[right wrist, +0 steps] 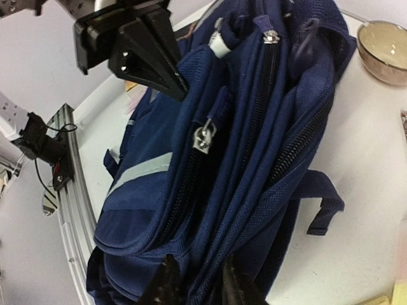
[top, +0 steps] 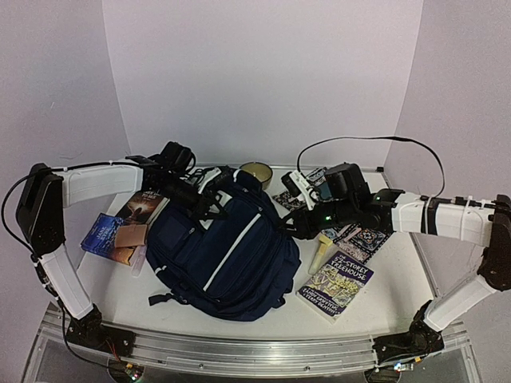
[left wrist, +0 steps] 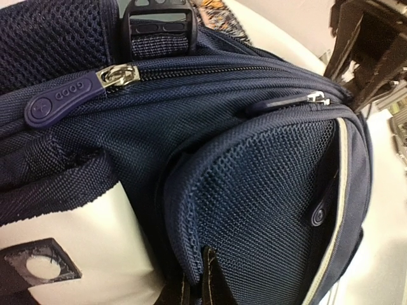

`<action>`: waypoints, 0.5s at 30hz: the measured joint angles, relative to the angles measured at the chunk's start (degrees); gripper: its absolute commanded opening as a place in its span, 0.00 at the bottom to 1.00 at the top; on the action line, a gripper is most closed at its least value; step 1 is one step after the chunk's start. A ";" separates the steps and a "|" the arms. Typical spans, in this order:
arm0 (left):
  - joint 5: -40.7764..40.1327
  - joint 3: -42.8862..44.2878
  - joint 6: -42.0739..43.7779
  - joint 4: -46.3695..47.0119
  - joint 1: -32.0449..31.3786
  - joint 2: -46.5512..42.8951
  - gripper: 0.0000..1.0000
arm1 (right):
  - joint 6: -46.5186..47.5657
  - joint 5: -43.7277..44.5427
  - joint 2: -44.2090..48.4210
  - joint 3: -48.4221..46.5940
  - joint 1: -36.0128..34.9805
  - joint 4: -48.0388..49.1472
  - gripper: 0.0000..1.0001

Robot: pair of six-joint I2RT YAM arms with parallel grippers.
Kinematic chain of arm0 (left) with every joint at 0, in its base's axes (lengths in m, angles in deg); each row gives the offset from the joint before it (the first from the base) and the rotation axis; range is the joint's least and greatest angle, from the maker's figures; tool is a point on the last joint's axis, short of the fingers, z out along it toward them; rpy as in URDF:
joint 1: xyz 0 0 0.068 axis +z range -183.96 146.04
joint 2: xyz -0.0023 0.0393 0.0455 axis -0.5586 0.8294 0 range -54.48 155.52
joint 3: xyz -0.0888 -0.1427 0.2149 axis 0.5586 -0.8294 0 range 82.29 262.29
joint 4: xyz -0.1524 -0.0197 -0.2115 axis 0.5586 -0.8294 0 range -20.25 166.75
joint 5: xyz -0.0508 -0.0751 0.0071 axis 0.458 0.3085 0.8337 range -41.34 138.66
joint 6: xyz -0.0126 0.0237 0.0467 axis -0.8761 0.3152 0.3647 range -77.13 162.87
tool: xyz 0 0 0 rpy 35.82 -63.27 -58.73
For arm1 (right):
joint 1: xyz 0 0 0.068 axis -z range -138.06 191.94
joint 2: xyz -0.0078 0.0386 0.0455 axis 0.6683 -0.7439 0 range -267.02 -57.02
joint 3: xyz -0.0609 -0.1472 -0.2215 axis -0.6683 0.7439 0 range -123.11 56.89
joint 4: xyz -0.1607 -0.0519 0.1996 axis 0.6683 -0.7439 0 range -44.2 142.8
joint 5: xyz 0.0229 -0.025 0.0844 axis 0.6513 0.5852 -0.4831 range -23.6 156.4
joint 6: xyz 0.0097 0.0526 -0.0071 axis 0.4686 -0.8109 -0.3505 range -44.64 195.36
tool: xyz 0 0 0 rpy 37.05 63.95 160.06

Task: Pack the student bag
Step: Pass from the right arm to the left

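bag pos: student bag [top: 231,255] lies flat mid-table, between both arms, white stripe up.
L grip vs bag: left gripper [left wrist: 194,287] at bag's top-left corner, tips at the mesh pocket fold.
L grip state: fingers together; can't tell if fabric is pinched.
R grip vs bag: right gripper [right wrist: 200,286] at bag's upper-right edge.
R grip state: fingers part-way apart, bag folds between them.
zips: navy zip pull [left wrist: 60,101] on bag's top seam, zip closed there.
text: book [top: 337,286] right of bag reads "52-STOREY TREEHOUSE"; author line too small.
other text: books [top: 120,231] left of bag, titles blurred.
bowl: bowl [top: 255,171] just behind bag.
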State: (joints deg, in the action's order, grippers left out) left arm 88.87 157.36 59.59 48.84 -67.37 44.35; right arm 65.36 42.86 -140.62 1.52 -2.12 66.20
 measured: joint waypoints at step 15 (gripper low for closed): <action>-13.65 1.86 10.29 -3.76 -6.07 -0.01 0.00 | 3.34 2.48 0.80 -11.34 0.43 -5.90 0.63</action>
State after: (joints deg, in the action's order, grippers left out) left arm 75.22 159.22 69.87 45.08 -73.44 44.35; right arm 68.70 45.33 -139.83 -9.82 -1.69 60.30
